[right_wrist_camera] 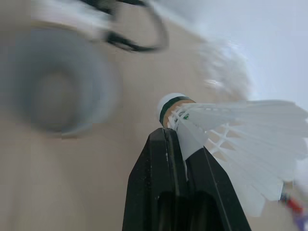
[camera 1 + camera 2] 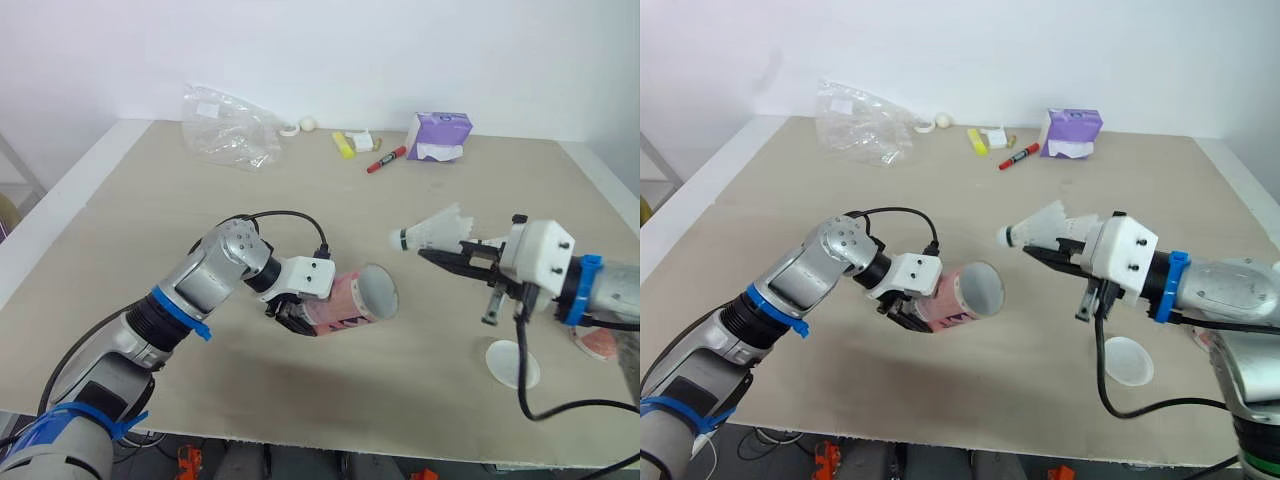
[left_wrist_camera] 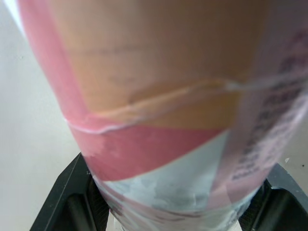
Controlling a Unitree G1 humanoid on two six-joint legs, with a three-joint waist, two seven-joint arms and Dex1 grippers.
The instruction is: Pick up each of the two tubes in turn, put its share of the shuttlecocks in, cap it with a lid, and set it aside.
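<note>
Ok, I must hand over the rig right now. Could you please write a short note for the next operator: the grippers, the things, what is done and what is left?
Left gripper: shut on the pink tube, held nearly level, its open mouth turned toward the right gripper.
Right gripper: shut on a shuttlecock, cork end pointing at the tube's mouth, apart from it, not yet in.
A white lid lies flat on the table below the right arm.
Done: tube and shuttlecock picked up. Whether the tube holds any shuttlecocks, I cannot tell.
Left: insert, cap, set aside, then the same for the other tube.
</note>
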